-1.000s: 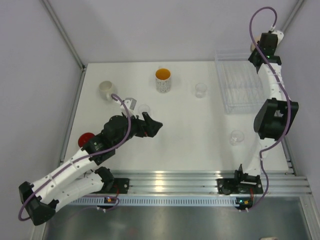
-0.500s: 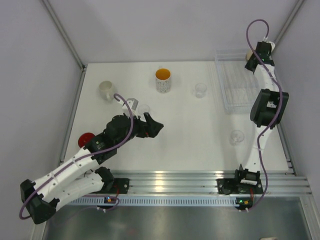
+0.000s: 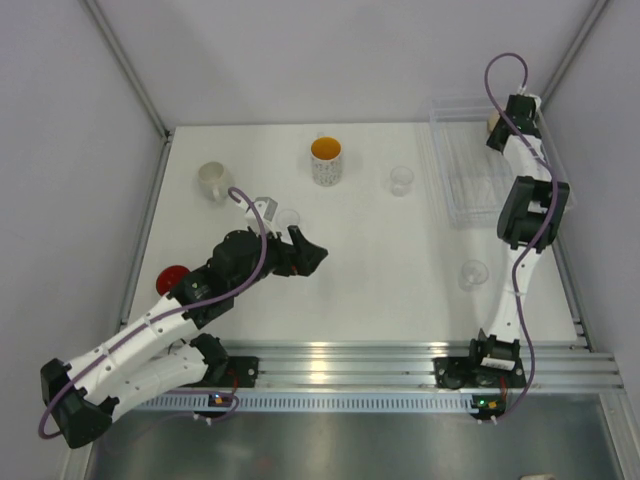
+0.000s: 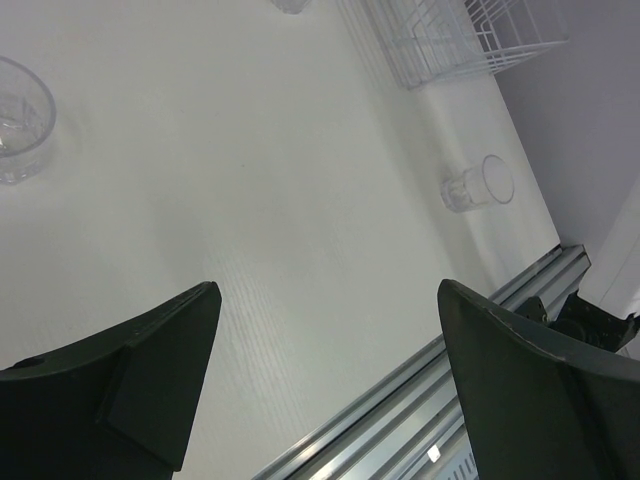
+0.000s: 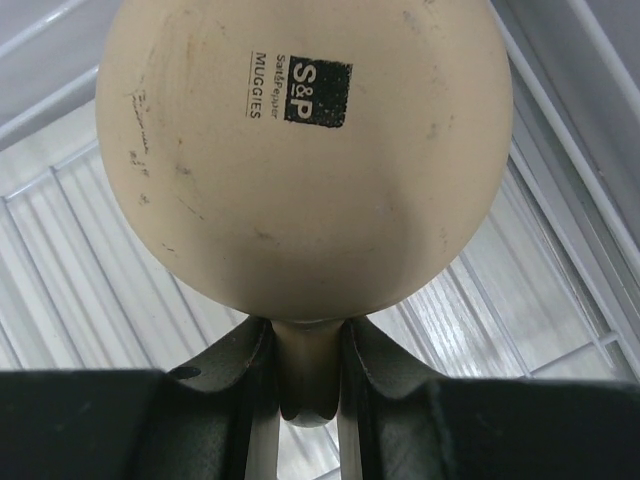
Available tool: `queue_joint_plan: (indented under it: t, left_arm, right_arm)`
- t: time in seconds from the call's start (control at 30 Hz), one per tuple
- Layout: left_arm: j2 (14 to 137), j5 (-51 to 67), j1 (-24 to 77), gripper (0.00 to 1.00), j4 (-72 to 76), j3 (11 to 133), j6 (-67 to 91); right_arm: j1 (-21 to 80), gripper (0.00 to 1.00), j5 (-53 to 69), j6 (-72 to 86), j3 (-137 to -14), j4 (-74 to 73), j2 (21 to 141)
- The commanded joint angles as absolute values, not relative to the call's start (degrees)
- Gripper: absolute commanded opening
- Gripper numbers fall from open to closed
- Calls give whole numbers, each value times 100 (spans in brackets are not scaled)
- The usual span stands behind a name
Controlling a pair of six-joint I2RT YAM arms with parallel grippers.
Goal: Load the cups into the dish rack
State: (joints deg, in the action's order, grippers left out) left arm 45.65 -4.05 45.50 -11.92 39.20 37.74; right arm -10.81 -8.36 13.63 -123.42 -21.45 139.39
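Note:
My right gripper (image 3: 500,130) is shut on the handle of the beige mug (image 5: 300,150), bottom facing the camera, and holds it over the far right corner of the white wire dish rack (image 3: 470,170). The rack's wires (image 5: 80,260) show under the mug. My left gripper (image 3: 310,252) is open and empty above the table, next to a glass tumbler (image 3: 288,218). The speckled mug with orange inside (image 3: 326,160), the white mug (image 3: 212,180), the red cup (image 3: 173,277) and two more tumblers (image 3: 401,180) (image 3: 473,274) stand on the table.
The left wrist view shows a tumbler (image 4: 20,120) at the left, a tumbler (image 4: 480,185) at the right, the rack corner (image 4: 450,40) and the metal rail (image 4: 480,330) at the table's near edge. Walls enclose the table on the left, back and right.
My right arm has lowered the beige mug toward the rack. The left arm has barely moved.

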Motion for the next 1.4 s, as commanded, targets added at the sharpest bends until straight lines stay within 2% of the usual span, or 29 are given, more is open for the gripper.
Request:
queue_joint_plan:
  t: [0.0, 0.2, 0.27, 0.3, 0.4, 0.43, 0.5, 0.7, 1.03, 1.2, 1.27, 1.3, 1.37]
  left_arm:
    - [4561, -369, 4570, 95, -1072, 3946, 3876]
    - [4676, -308, 4570, 95, -1081, 3990, 3850]
    - [4676, -351, 4570, 95, -1081, 3955, 3858]
    - [4667, -360, 4570, 95, -1081, 3964, 3858]
    - [4737, -352, 4570, 95, -1081, 3990, 3867]
    - [4763, -343, 4570, 95, -1081, 3999, 3867]
    - [4808, -308, 4570, 95, -1081, 4008, 3876]
    - [4860, -290, 4570, 95, -1072, 4043, 3920]
    - [4773, -307, 4570, 95, -1081, 4148, 3823]
    - [4650, -430, 4570, 95, -1229, 4297, 3683]
    - [4632, -536, 4570, 95, -1327, 4368, 3613]
    - [4623, -667, 4570, 95, -1432, 4429, 3578]
    - [4614, -799, 4570, 95, -1511, 4473, 3455]
  right_arm:
    - [-1204, 0, -897, 1371, -12858, -1239, 13860]
    - [-1283, 4, -1002, 1512, -12823, -1143, 13966]
    - [-1345, 11, -958, 1582, -12806, -1099, 13983]
    - [-1362, 19, -949, 1608, -12806, -1081, 13992]
    - [-1397, 30, -914, 1556, -12806, -1072, 14018]
    - [-1406, 37, -905, 1512, -12806, -1081, 14019]
    - [-1406, 42, -940, 1407, -12806, -1081, 14010]
    - [-1415, 48, -949, 1327, -12727, -1187, 13782]
    - [-1415, 50, -835, 2100, -11690, -1634, 12597]
    - [-1389, 59, -326, 2338, -11303, -1924, 11946]
    - [-1336, 67, -177, 2329, -11058, -2056, 11550]
    - [-1319, 82, -71, 2312, -10839, -2100, 11392]
    - [-1248, 99, 304, 2329, -10618, -2179, 10944]
